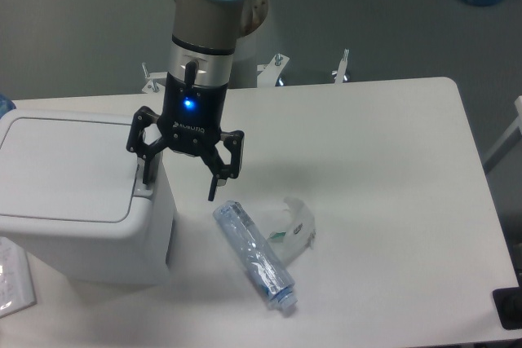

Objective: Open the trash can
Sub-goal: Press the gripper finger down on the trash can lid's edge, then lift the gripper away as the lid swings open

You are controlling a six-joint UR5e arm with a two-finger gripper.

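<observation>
Left of centre: bin (77,193), white, boxy, standing on table (383,169) at its left edge, lid (65,167) closed flat. Gripper (179,187) at bin's right edge, pointing down, jaws spread wide; one finger (147,170) at the lid's right rim, contact not discernible, the other (214,185) hanging clear of the bin above the tabletop. Blue light lit on gripper body. Right of bin: bottle (254,255), clear, crushed, lying diagonally, beside crumpled clear plastic (298,222).
</observation>
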